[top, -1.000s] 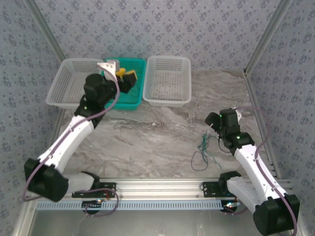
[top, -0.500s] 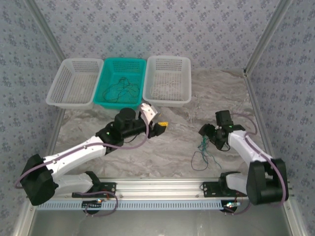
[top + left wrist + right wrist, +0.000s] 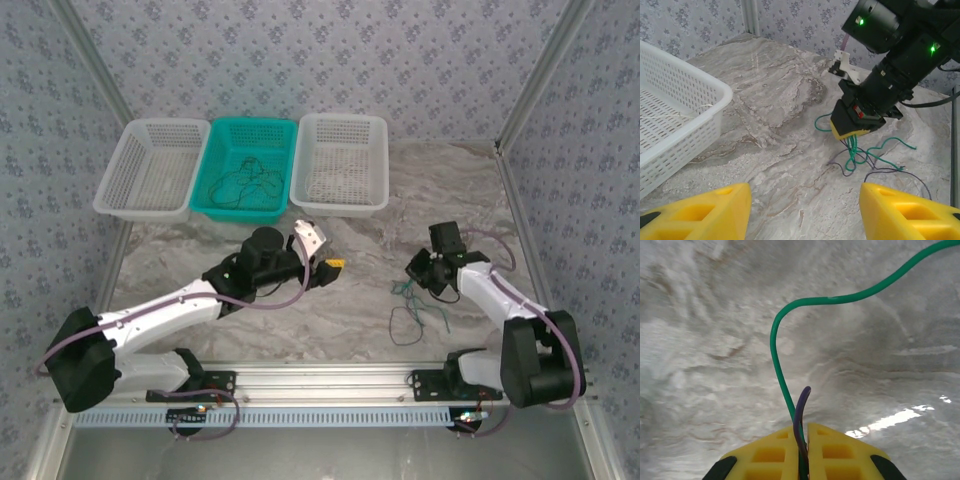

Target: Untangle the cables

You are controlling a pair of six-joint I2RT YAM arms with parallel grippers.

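loose cables (image 3: 412, 305): thin green, teal and dark wires in a small tangle on the grey marbled table (image 3: 300, 310), close to its near edge and toward the right corner. a dark loop lies nearest that edge. the crossings are too fine to read from above.
right gripper (image 3: 418, 275): black two-finger gripper with yellow tips, low over the tangle. its jaws are closed on two strands of the loose cables, a green wire (image 3: 782, 360) and a purple wire (image 3: 799, 412). both ends vanish into the seam between the pads.
left gripper (image 3: 326, 263): same build, over the middle of the table. its jaws are spread wide with nothing between them. the rear parts of its fingers are cut off by the lower edge of the left wrist view (image 3: 805, 210).
teal plastic basket (image 3: 250, 123): at the far edge, between two white plastic baskets (image 3: 150, 125).
basket cables (image 3: 240, 185): a dark tangle inside the teal plastic basket. the strand count and colours are unclear.
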